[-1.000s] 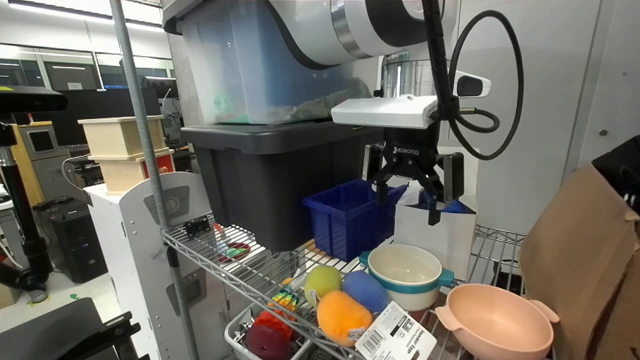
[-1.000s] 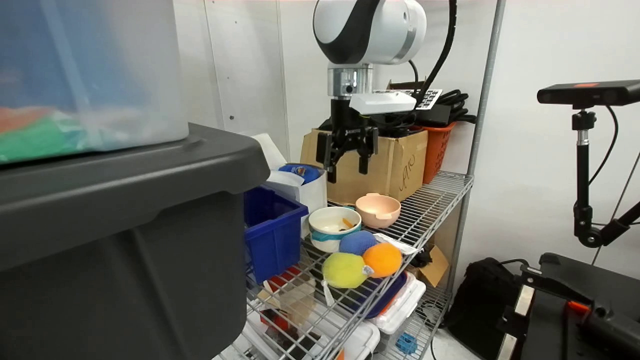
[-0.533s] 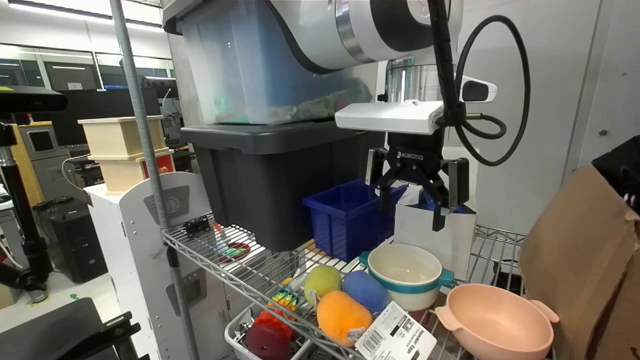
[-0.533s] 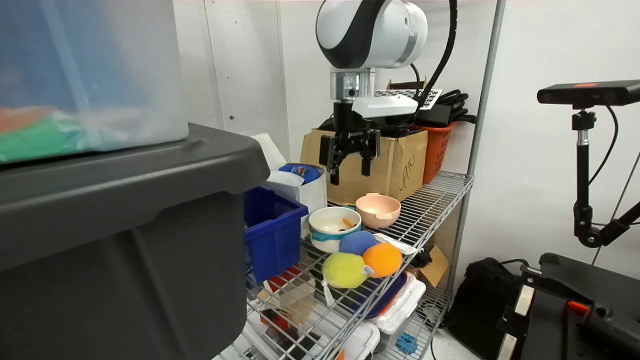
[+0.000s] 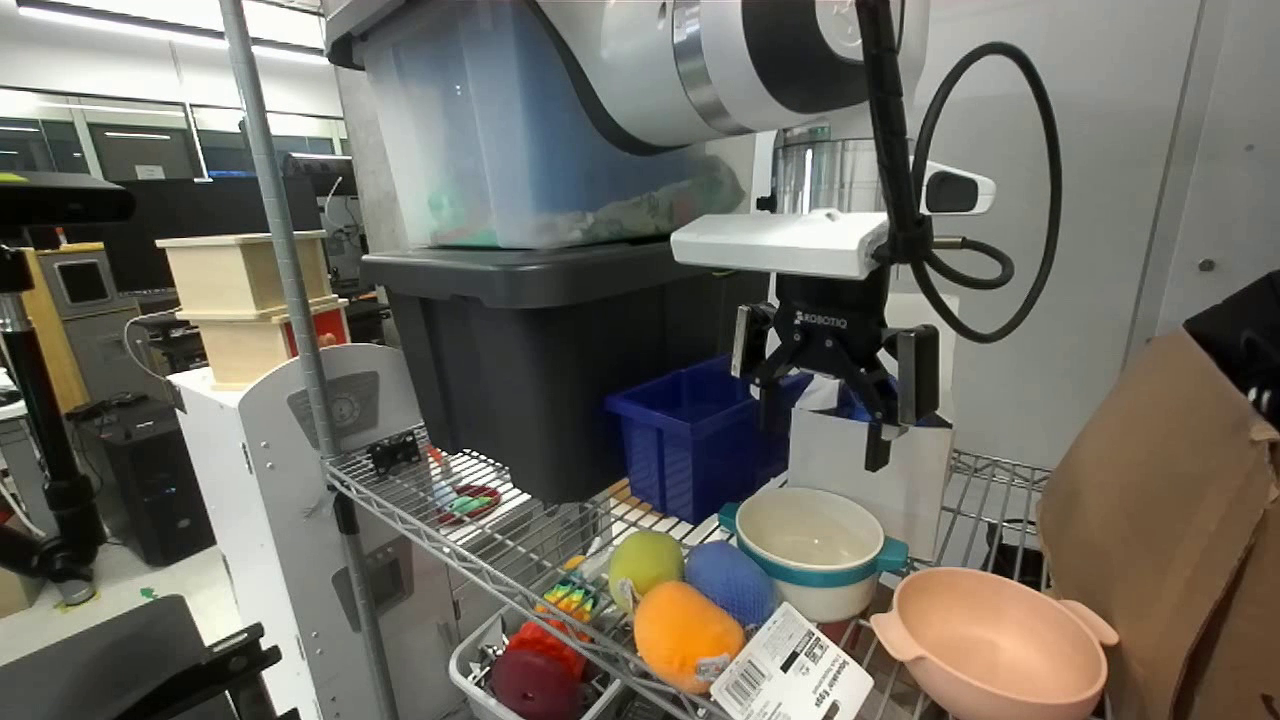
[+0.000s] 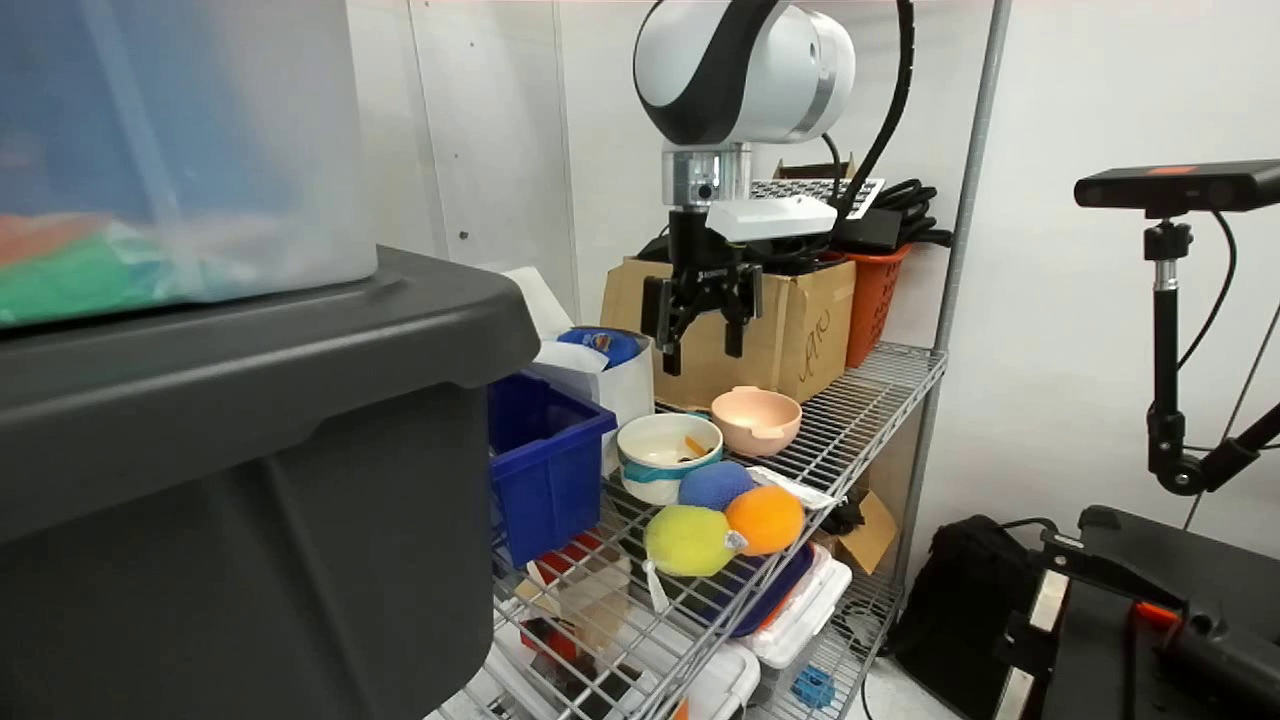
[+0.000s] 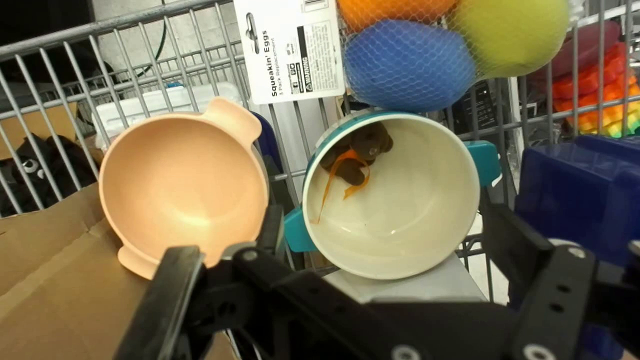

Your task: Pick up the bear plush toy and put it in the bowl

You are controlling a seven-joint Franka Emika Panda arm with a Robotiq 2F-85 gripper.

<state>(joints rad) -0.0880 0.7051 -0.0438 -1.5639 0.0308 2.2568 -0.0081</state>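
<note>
The brown bear plush toy (image 7: 370, 140) with an orange ribbon lies inside the cream-white bowl (image 7: 415, 210), against its wall, in the wrist view. In an exterior view only the ribbon and a dark bit show inside that bowl (image 6: 655, 442); elsewhere the bowl's wall (image 5: 815, 590) hides the toy. The salmon-pink bowl (image 7: 185, 180) stands beside the cream-white bowl and holds nothing; it shows in both exterior views (image 5: 1000, 640) (image 6: 757, 412). My gripper (image 5: 822, 428) is open and empty, pointing down, well above the cream-white bowl; its fingers (image 7: 386, 225) spread wide in the wrist view.
Netted blue (image 5: 730, 582), orange (image 5: 686, 635) and yellow-green (image 5: 645, 562) egg toys with a card tag (image 5: 792, 665) lie against the cream-white bowl. A blue bin (image 5: 690, 450), a white box (image 5: 870, 480) and a cardboard box (image 6: 740, 350) stand behind on the wire shelf.
My gripper has moved down a little and slightly to the right in both exterior views, staying open. The bowls and toys have not moved.
</note>
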